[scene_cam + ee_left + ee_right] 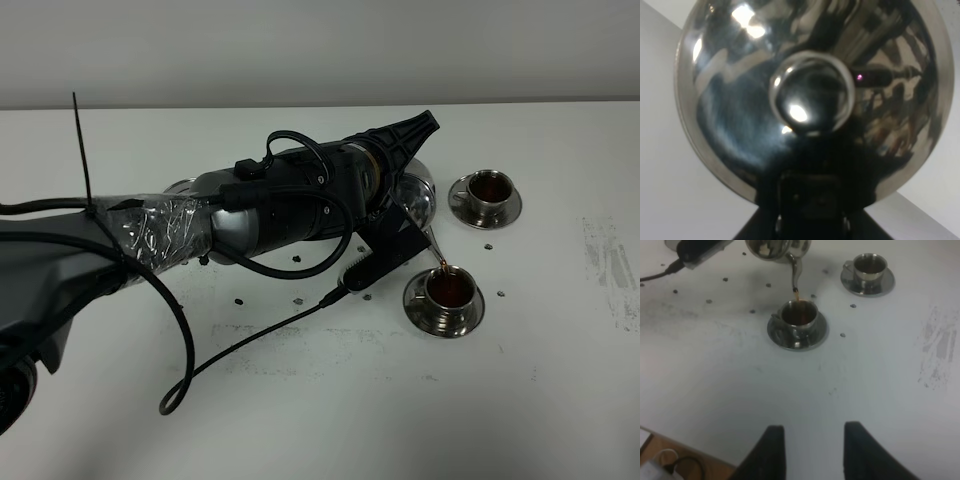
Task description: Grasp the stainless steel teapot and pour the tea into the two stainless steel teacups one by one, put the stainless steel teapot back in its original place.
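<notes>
Stainless steel teapot point(418, 197): shiny, domed lid w/ knob point(812, 92), tilted above desk point(300, 420), thin spout point(796, 271) pouring tea into near teacup point(447, 290). Left tool point(398, 235) clamped on pot. Far teacup point(487, 193) has tea in it. Right tool point(812, 452) empty, fingers apart. Left arm point(280, 205) hides most of pot.

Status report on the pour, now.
Left gripper shut on the stainless steel teapot, tilted, tea streaming into the near teacup. Far teacup holds tea. Right gripper open, empty, clear of the cups. Nothing in the way.
</notes>
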`<move>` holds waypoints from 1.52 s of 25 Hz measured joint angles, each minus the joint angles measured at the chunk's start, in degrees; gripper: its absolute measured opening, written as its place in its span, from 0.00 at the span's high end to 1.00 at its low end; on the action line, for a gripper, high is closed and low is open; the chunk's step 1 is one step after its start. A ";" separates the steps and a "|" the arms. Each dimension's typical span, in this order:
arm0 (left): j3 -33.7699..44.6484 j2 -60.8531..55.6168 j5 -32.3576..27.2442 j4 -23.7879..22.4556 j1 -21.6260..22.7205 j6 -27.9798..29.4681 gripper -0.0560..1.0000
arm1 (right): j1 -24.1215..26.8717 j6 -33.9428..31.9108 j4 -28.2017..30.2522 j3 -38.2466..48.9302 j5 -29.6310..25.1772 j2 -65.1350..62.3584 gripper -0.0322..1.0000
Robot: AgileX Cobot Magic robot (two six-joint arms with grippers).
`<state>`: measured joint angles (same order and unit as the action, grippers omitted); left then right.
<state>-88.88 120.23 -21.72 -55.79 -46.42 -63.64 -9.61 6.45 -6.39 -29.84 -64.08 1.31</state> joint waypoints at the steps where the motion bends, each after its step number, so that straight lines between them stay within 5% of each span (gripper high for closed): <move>1: 0.00 0.00 0.00 0.00 0.00 0.00 0.77 | 0.00 0.00 0.00 0.00 0.00 0.00 0.68; 15: 0.00 0.50 -1.12 3.19 0.00 2.72 0.77 | 0.00 0.00 0.00 0.00 0.00 0.00 0.68; 25: 0.00 -3.17 -6.35 14.91 0.57 8.48 0.77 | 0.00 0.00 0.00 0.00 0.00 0.00 0.68; 38: 0.06 -8.97 -12.08 31.68 1.53 23.26 0.77 | 0.00 0.00 0.00 0.00 0.00 0.00 0.68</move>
<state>-88.81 111.25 -33.80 -24.10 -44.88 -40.38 -9.61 6.45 -6.39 -29.84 -64.08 1.31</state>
